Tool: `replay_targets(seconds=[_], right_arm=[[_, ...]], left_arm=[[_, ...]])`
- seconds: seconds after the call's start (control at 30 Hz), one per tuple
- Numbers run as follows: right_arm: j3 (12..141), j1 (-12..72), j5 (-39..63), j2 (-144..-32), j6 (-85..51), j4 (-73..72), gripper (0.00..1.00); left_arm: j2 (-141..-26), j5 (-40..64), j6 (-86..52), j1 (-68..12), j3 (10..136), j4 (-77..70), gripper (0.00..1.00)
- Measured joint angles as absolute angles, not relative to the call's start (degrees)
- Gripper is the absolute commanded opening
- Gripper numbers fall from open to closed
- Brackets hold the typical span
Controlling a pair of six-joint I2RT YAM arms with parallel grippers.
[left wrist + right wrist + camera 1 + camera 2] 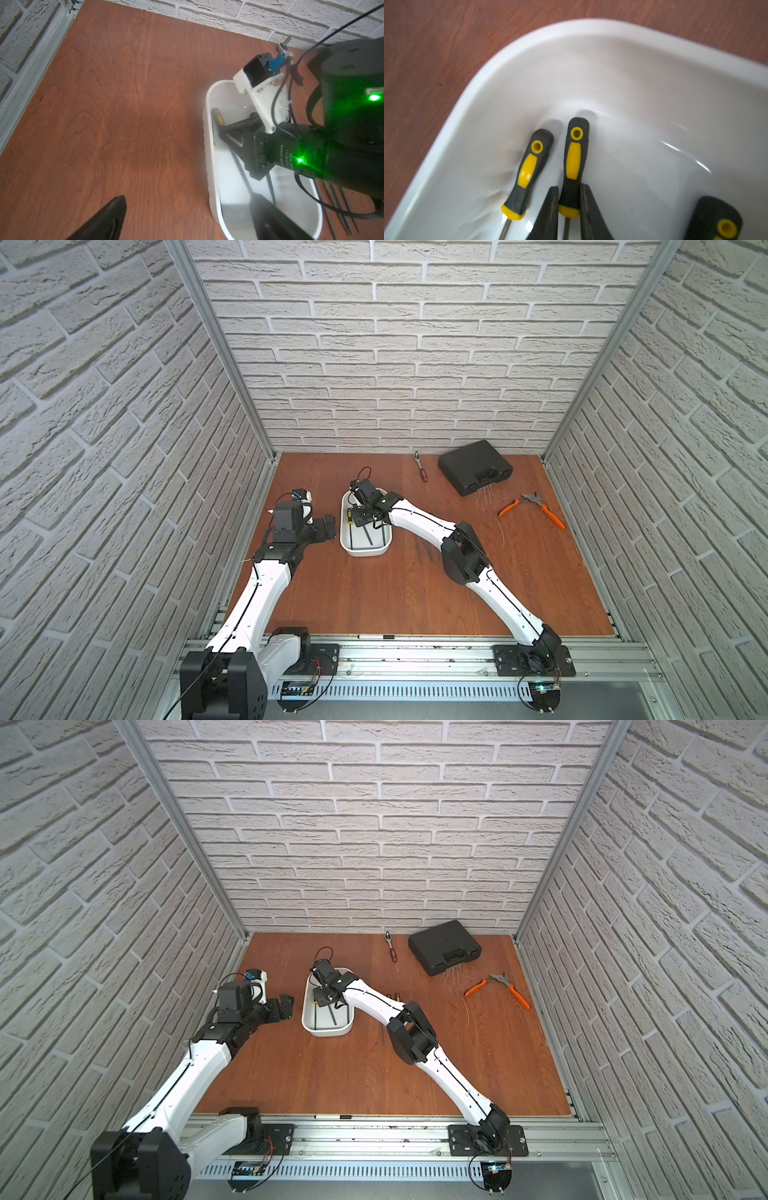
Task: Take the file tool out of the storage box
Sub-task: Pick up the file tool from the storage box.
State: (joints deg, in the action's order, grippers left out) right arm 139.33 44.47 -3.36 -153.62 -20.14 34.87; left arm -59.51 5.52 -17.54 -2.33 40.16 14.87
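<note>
The white storage box (pixel 365 552) (pixel 326 1032) sits mid-table in both top views. Inside it lie three file tools with black-and-yellow handles. My right gripper (pixel 568 199) (pixel 360 516) reaches down into the box and is shut on the lower handle of the middle file tool (pixel 572 158), one finger pressed to each side. A second file (pixel 529 166) lies beside it, and a third handle (pixel 716 220) shows at the frame's edge. My left gripper (pixel 191 216) (pixel 329 526) stands open and holds nothing, just left of the box's rim (pixel 209 145).
A black moulded case (pixel 475 467) stands at the back right, with a ratchet driver (pixel 419 466) to its left and orange-handled pliers (pixel 536 506) in front of it. Several thin files (pixel 426 549) lie on the wood right of the box, under my right arm.
</note>
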Motion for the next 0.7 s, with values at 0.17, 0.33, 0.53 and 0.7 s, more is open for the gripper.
replay_targets(seconds=[0.17, 0.33, 0.53, 0.7], right_arm=[[133.19, 44.47, -2.87, -148.64, -20.51, 34.00, 0.02], [121.01, 43.94, -2.44, -137.05, -21.96, 28.25, 0.02], [105.73, 42.48, -3.46, -119.79, -22.74, 19.81, 0.02], [91.74, 38.46, -5.85, -107.59, -22.68, 16.62, 0.02]], left_arm=[[-59.51, 5.43, -17.54, -2.33, 40.16, 15.05, 0.98], [-59.51, 5.45, -17.52, -2.33, 40.16, 15.03, 0.99], [-59.18, 5.52, -17.32, -2.33, 40.16, 14.92, 0.98], [-59.20, 5.87, -17.32, -2.33, 40.16, 14.76, 0.98]])
